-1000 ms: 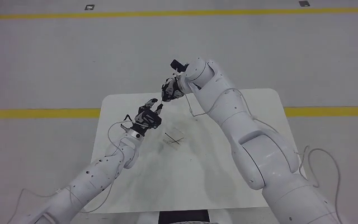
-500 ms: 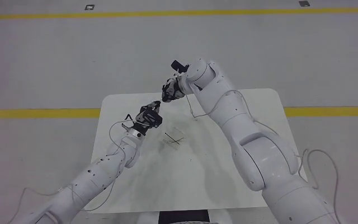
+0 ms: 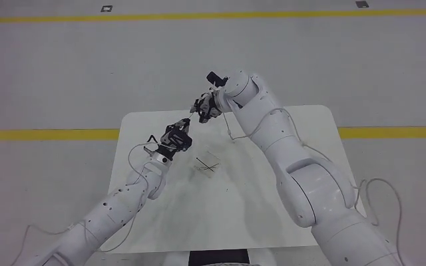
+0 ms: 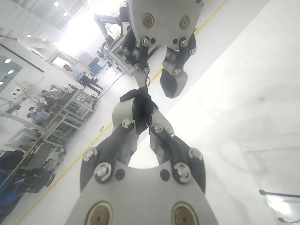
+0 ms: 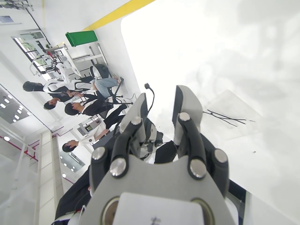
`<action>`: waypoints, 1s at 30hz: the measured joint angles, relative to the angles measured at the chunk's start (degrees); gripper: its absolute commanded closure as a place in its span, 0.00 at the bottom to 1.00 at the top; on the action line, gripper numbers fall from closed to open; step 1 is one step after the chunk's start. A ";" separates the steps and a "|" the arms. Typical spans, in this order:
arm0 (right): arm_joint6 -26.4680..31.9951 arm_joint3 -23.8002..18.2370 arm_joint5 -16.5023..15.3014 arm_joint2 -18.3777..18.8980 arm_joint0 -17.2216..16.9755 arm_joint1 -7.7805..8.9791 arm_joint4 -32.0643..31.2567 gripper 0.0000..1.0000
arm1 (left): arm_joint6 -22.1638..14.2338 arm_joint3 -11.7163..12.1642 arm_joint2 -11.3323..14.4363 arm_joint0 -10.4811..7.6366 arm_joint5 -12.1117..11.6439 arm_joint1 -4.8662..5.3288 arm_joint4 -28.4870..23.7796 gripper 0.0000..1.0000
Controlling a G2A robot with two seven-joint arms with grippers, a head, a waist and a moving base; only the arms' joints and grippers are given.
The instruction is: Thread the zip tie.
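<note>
1. Threading is in hand. The left end effector [image 4: 143, 108] is clamped on the zip tie [image 5: 147, 86], held in the air above the table [image 3: 266, 199].
2. The right end effector [image 5: 161, 97] is spread open, and the tie lies along one finger, ungripped. It likely needs to draw back, leaving the tie in the left one.
3. Spare zip ties [image 5: 225, 118] lie on a clear plastic sheet [image 5: 234, 104] below, crossing each other. Nothing blocks the way, though the strap may flex.

Nothing legible anywhere; the white label [image 5: 161, 208] on the base of the right hand [image 5: 161, 99] bears a dark mark, cut off and unreadable. The floor plates [image 3: 106, 8] are too small to read.
</note>
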 measured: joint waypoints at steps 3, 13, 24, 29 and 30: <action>-1.08 -0.49 0.00 1.32 -0.23 0.53 0.04 0.00 | -0.18 -1.35 -1.27 1.34 -0.29 0.07 -1.08 1.00; -2.65 -11.99 -0.57 6.40 -7.13 4.12 -0.75 0.00 | 0.46 -6.55 -8.18 5.61 -8.26 1.12 -10.72 1.00; -2.29 -16.93 -1.83 7.86 -10.22 4.95 0.23 0.00 | 0.55 -8.43 -11.29 7.74 -13.72 1.57 -15.85 1.00; -2.30 -16.94 -1.83 7.87 -10.23 4.95 0.23 0.00 | -1.42 -7.66 -11.55 7.94 -15.00 1.46 -17.67 1.00; -2.59 -17.05 -1.99 8.19 -10.61 5.00 0.70 0.00 | -2.80 -7.33 -12.07 8.04 -16.58 1.47 -19.34 1.00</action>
